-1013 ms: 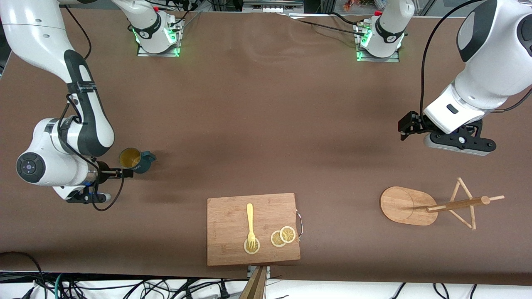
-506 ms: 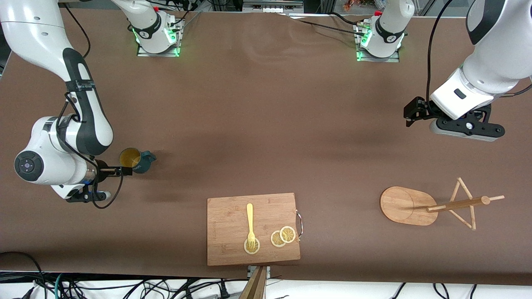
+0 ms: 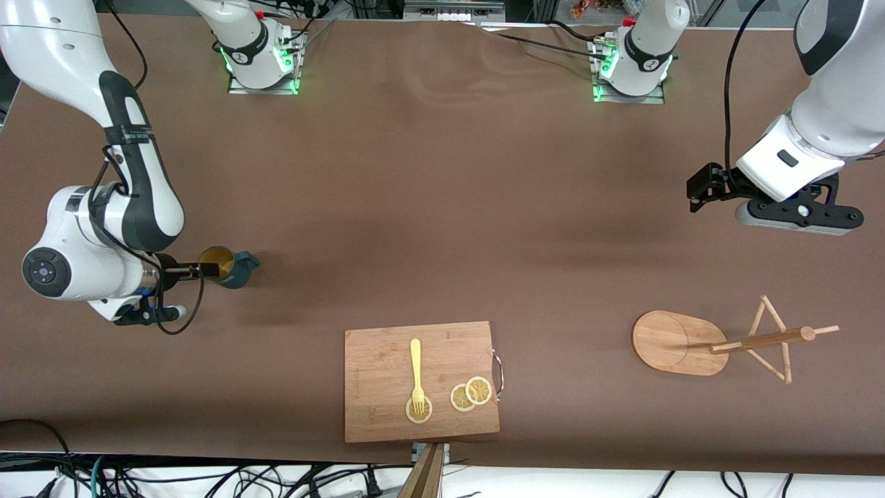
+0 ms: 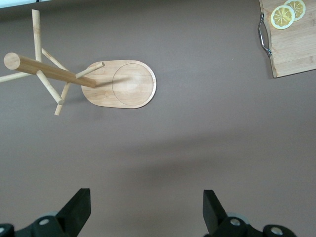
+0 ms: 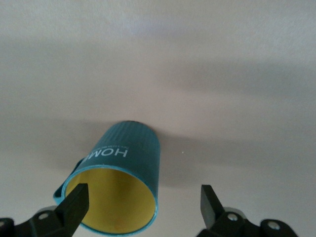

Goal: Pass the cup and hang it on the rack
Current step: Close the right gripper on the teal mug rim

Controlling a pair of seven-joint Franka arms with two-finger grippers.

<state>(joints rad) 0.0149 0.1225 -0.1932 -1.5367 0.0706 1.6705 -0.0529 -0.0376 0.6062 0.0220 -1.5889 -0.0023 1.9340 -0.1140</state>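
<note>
The right tool [image 3: 202, 271], spread wide, is just above the cup [image 3: 225, 267] (one finger over its opening); the left tool [image 3: 698, 197], open, waits aloft.

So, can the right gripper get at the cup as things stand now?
Probably yes. The right gripper is open at the cup, one finger at its rim, and nothing stands between them. The left gripper waits open over bare table, apart from the rack.
</note>
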